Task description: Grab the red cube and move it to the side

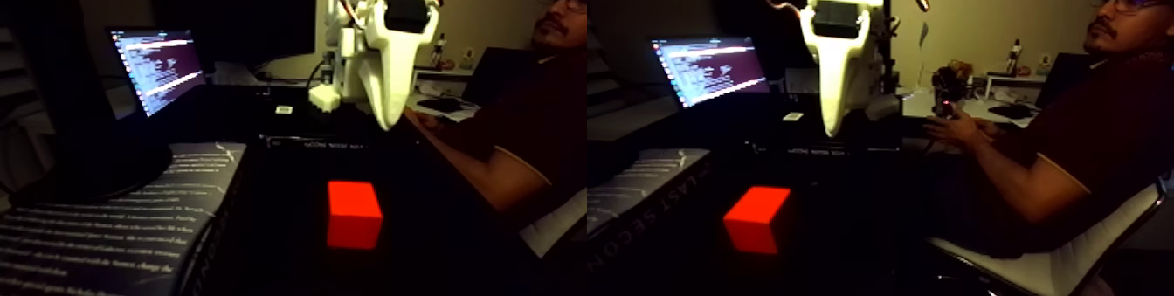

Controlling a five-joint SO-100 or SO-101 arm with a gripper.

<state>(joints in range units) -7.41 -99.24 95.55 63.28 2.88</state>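
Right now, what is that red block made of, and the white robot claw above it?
The red cube looks like matte plastic or painted wood: flat, even colour, no shine, sharp edges. I can't tell which. The gripper looks like smooth white hard plastic, probably printed: pale moulded shell tapering to a point, with a faint sheen.

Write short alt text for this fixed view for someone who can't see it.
A white gripper hangs above a red cube on a dark table, not touching it. A lit laptop stands behind at left, and a seated person is at right. The picture holds two side-by-side views.
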